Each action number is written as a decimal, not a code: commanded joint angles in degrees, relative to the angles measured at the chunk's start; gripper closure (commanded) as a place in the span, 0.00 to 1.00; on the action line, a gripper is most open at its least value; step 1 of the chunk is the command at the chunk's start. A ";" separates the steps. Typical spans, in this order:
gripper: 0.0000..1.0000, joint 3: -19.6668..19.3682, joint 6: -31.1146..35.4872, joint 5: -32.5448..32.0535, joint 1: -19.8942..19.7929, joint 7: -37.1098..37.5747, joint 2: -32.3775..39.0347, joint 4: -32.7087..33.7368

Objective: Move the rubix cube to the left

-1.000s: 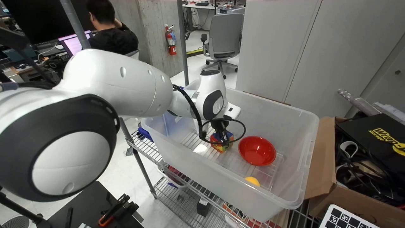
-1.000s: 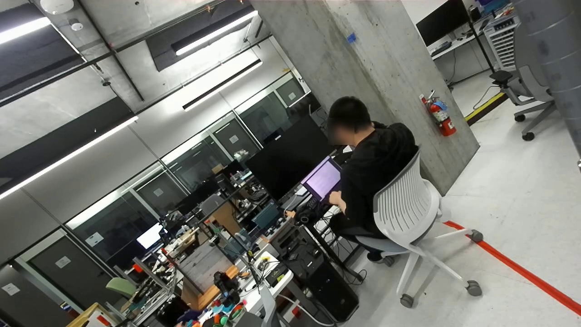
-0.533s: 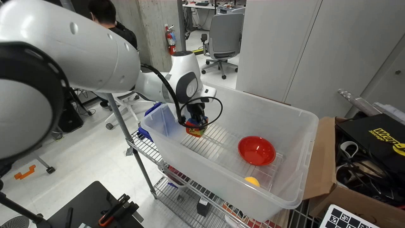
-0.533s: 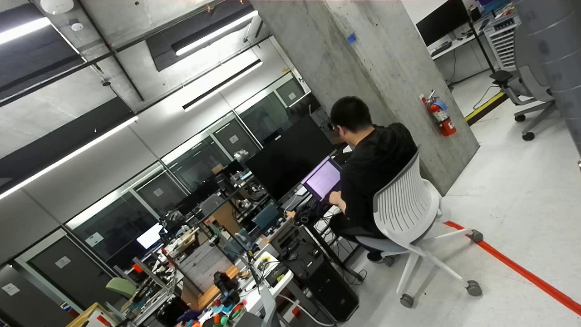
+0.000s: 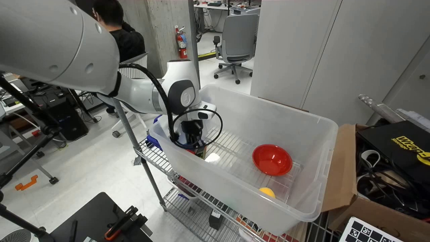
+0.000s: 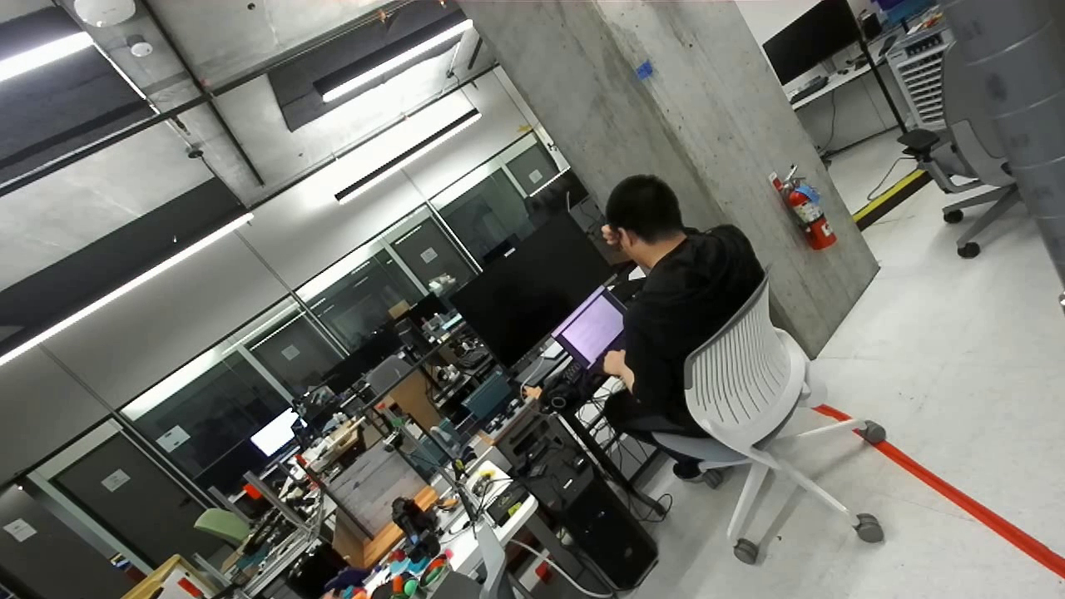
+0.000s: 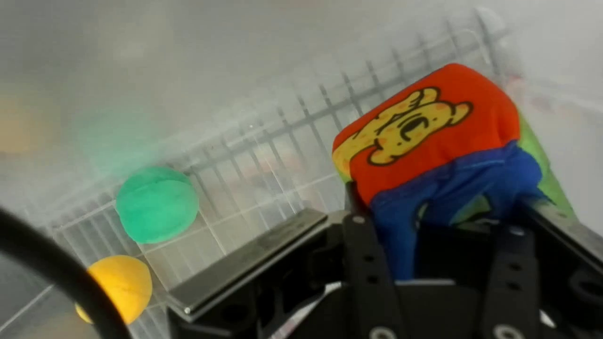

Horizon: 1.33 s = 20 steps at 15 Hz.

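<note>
Grasping the soft-looking cube point(image 7: 424, 132), the hand point(image 7: 440, 202) in the wrist view has a finger on each of two opposite sides, leaving the red face and part of the blue one uncovered. Printed pictures, not a grid of squares, cover it, yet I take it for the task's Rubix cube. Cloth like this should give a little, which would help the pinch hold. A green thing point(image 7: 157, 205) and a yellow thing point(image 7: 129, 282) lie well apart from it, so neither should hinder the hand.

In an exterior view the hand reaches from above into the left end of a translucent bin point(image 5: 215, 178), likely because the high walls leave no easier way in. The cube is there too, mostly hidden; whether it touches the floor I cannot tell. A red bowl point(image 5: 272, 159) sits well apart to the right, and a wire worktop point(image 5: 155, 158) carries the bin. Lowering the cube, if it hangs, and letting go seem to remain.

In an exterior view a laptop point(image 6: 592, 324) stands before a person point(image 6: 691, 283), who appears in both exterior views; neither hand nor cube shows beside that laptop.
</note>
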 commanded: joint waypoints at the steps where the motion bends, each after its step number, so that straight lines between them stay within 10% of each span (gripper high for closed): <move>1: 1.00 -0.82 3.88 -2.04 0.62 0.99 -0.31 -3.11; 8: 1.00 -1.95 13.77 -3.05 0.69 1.26 3.12 -2.25; 20: 0.99 -2.89 9.88 -0.03 0.37 4.17 13.77 9.98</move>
